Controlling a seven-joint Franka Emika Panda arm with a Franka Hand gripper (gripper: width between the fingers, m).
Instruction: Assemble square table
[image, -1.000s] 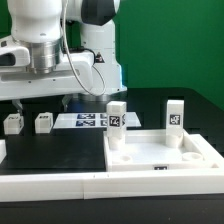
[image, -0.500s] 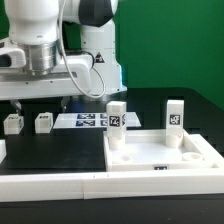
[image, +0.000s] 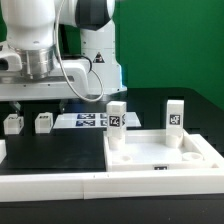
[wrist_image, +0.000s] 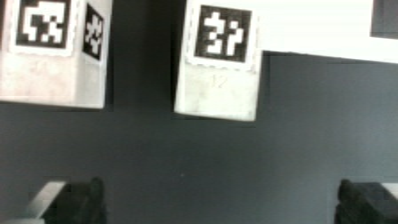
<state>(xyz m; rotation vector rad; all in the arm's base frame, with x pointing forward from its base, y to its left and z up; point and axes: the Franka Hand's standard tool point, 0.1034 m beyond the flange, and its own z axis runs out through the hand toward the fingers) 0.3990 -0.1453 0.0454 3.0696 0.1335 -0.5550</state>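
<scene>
The square table's white slab lies at the exterior view's right with two tagged legs standing upright on its far corners. Two loose white legs rest on the black table at the left. My gripper hangs over these two legs, open and holding nothing. In the wrist view both loose legs show their tags on the dark surface, well ahead of the gripper. Its dark fingertips stand far apart with bare table between them.
The marker board lies flat to the right of the loose legs, next to the slab's left leg. A long white border bar runs along the table's front edge. The robot's base stands behind the marker board.
The arm has shifted slightly toward the exterior view's left and a little lower above the loose legs. The jaws stay open. No part has moved.
</scene>
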